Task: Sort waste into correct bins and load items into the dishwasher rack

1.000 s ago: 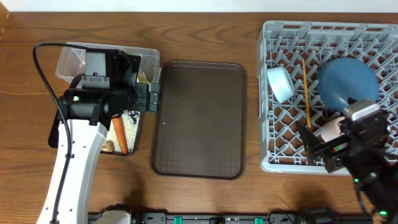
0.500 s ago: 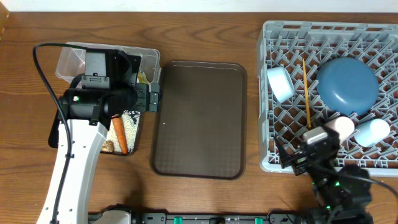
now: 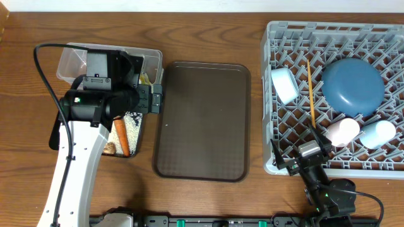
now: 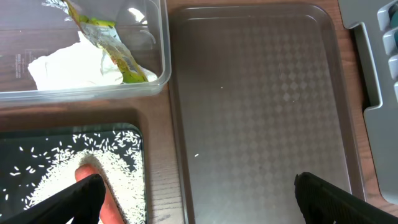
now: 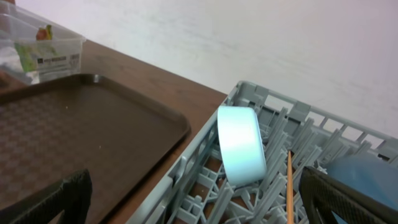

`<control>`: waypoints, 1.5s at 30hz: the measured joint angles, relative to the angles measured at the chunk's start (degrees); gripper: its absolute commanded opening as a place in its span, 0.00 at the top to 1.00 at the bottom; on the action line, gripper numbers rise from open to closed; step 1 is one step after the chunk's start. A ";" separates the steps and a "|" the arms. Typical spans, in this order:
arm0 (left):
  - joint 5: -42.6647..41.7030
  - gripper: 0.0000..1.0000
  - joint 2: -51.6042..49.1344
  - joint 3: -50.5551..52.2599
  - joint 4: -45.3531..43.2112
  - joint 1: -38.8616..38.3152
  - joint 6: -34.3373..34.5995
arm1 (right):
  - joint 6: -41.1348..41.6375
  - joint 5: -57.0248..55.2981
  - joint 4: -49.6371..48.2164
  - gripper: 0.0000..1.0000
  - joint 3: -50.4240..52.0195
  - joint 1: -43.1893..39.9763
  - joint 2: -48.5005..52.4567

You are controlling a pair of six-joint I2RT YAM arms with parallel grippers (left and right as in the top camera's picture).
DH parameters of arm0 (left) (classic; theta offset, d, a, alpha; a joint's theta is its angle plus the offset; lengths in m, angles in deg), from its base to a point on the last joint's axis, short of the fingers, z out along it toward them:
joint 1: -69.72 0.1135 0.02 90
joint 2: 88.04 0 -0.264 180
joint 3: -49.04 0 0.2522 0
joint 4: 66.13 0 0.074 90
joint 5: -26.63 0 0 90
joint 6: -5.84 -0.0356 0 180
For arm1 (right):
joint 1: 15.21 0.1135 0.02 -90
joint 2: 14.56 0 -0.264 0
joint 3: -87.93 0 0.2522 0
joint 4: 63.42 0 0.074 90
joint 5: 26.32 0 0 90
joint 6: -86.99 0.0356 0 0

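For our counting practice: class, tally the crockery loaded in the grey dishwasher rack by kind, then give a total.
Plates: 0
Bowls: 2, the blue bowl and the white bowl
Cups: 2, the pink cup and the light blue cup
Total: 4

The rack [image 3: 268, 94] holds two bowls, chopsticks [image 3: 310, 94], pink cup [image 3: 343, 131] and blue cup [image 3: 377, 133]. A carrot [image 3: 121, 137] and rice [image 3: 134, 123] lie in the black tray [image 3: 140, 142], beside the brown tray [image 3: 202, 120].
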 measured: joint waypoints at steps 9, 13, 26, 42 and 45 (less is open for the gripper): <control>0.00 0.02 0.00 0.00 0.00 0.00 0.00 | 0.00 0.00 -0.17 0.01 0.00 0.00 -0.13; 0.00 0.02 0.00 0.00 -0.02 0.02 0.00 | 0.00 0.00 -0.17 0.01 0.00 0.00 -0.13; 0.00 0.02 0.00 0.00 -0.02 0.02 0.00 | 0.00 0.00 -0.17 0.01 0.00 0.00 -0.13; 1.09 0.02 11.65 3.76 -2.49 -1.18 -1.03 | 0.00 0.00 -0.15 0.01 0.00 0.00 -0.13; 1.75 0.02 17.31 8.00 -11.04 -1.18 -2.34 | 0.00 0.00 -0.13 0.01 0.00 0.00 -0.13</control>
